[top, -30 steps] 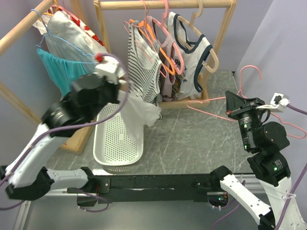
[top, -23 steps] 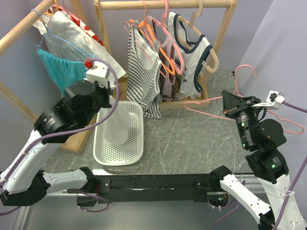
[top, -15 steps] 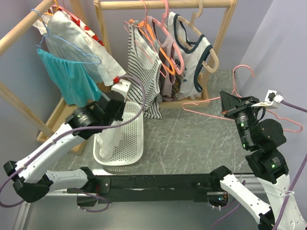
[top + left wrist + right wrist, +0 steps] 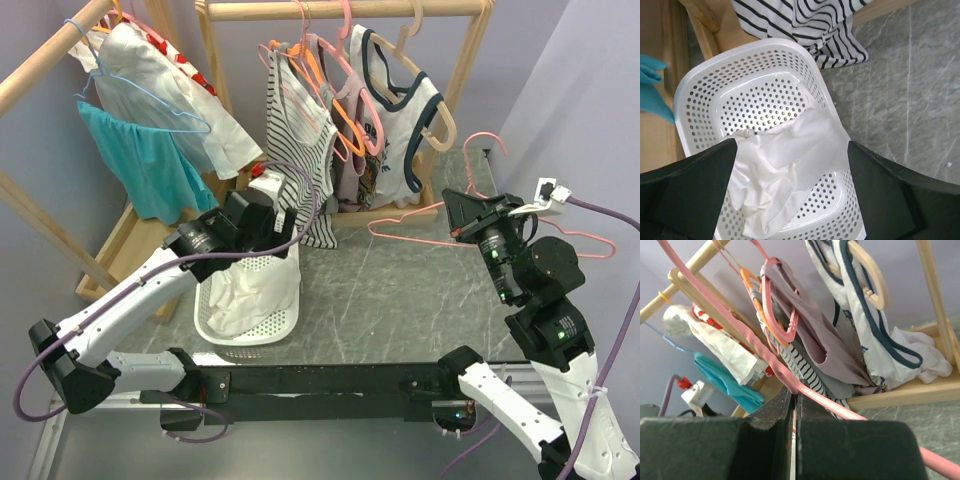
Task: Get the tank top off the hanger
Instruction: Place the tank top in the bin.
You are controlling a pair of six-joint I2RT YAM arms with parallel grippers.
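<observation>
- On the far left a teal top (image 4: pixel 130 160) hangs on a wooden rail. It has no part in this job.
- The left gripper (image 4: pixel 791 150) hangs over the white basket (image 4: pixel 700 80). Its two fingers are spread wide apart and hold nothing.
- The white tank top (image 4: pixel 785 165) lies in the basket in a soft, crumpled heap, right under that open gripper. One corner flops up onto the basket's right rim. Its long way runs from that rim down toward the near end of the basket.
- Just behind the basket, a striped top (image 4: pixel 295 150) hangs on the back rack, with its hem near the basket's far edge.
- On the right, the right gripper (image 4: pixel 794 395) is pinched tight on a pink hanger (image 4: pixel 420 215). The hanger is bare, with no cloth on it. It sits up in the air, lying left to right, with its hook pointing up.
- The tank top is down and to the left of the hanger, well apart from it. The left arm is the near one to the tank top; the right arm is far from it.
- It looks like the job is nearly done. The left arm only needs to lift straight up and away, and the right arm needs somewhere to put the hanger.
</observation>
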